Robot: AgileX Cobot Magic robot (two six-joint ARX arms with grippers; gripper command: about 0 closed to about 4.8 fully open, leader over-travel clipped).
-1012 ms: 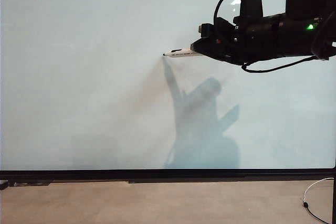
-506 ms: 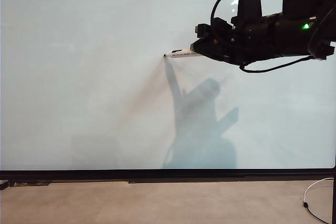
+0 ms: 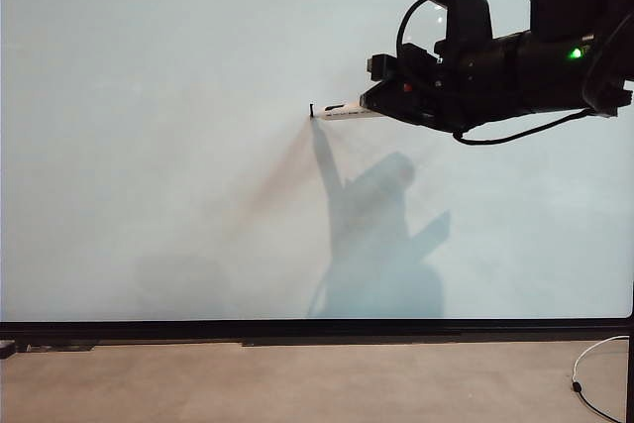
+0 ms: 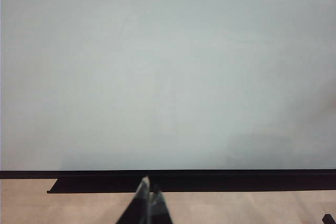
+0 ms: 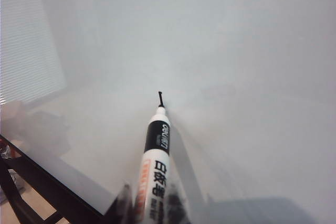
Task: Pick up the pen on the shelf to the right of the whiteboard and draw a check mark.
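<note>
The right tool [image 3: 381, 104] is pinching the slim, light, stiff white plastic pen [image 3: 342, 112] by its rear barrel, tip meeting the glossy pale whiteboard [image 3: 149, 146]; the left tool [image 4: 148, 208] is resting pressed together.

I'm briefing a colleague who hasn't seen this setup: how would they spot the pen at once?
Start from the big pale whiteboard. Upper right, the right gripper is shut on the pen, a slim white stick whose tip meets the board at a tiny black mark. It is far thinner than the bulky black gripper.

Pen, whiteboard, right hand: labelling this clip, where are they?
pen [image 5: 156, 153]: right wrist view, barrel's black band.
whiteboard [image 3: 149, 96]: exterior view, bare white surface.
right hand [image 3: 381, 104]: exterior view, black fingers gripping pen.
</note>
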